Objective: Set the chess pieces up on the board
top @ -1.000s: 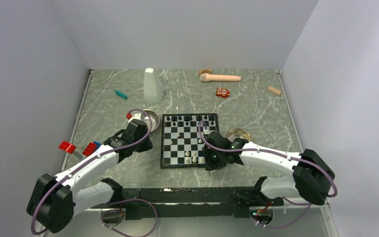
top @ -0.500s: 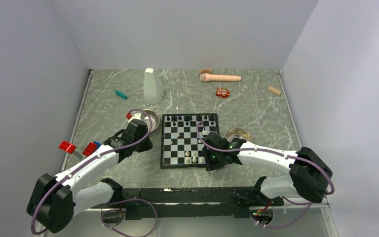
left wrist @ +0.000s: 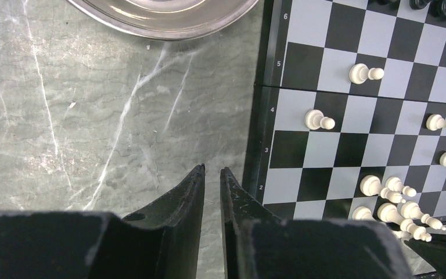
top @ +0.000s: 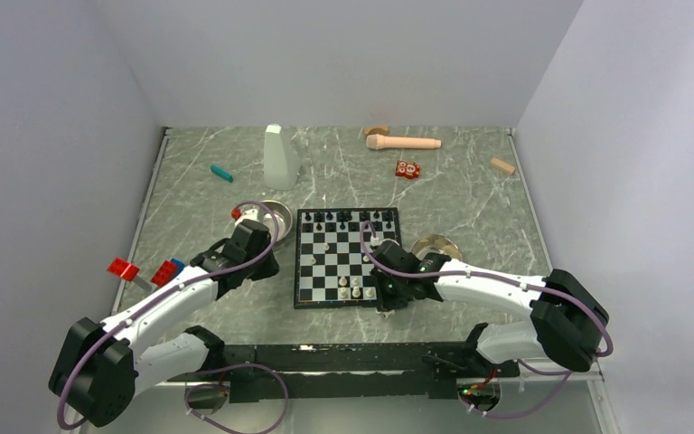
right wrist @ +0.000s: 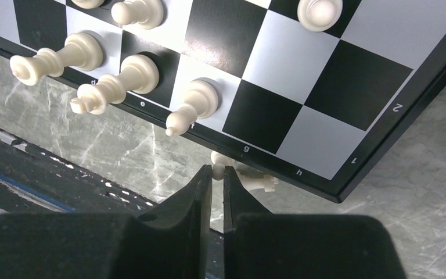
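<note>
Since a second ago the right end effector [right wrist: 218, 174] has pulled its fingers in from half open. They now sit as a narrow pinch on a small cream chess piece [right wrist: 254, 180]. The right arm's elbow has drifted a little toward the board, while the left arm has not budged.

That piece lies on its side on the grey marbled surface [left wrist: 93, 116], just off the near edge of the black-and-white checkered chessboard [right wrist: 348, 87], by the letter g. The fingertips have it by the knob end and another cream piece pokes out to the right, so I would call it gripped, though only barely.

Just past it, three cream pieces [right wrist: 119, 84] stand on the board's near row. The squares to their right are bare.

The left end effector [left wrist: 212, 171] hangs over the surface beside the board's left edge. Its fingers are nearly together with a thin slit between them, and they hold nothing.

Farther in, cream pawns [left wrist: 319, 121] are dotted about mid-board. Black pieces [top: 348, 217] line the board's far row, and a shiny steel bowl [top: 271, 215] sits off its far left corner.

To do this step well, I'd lift straight up before crossing the raised border. A piece held by its tip may swing, so it should be carried slowly and lowered base first onto a free near-row square. It also needs to stay clear of the neighbour on f.
</note>
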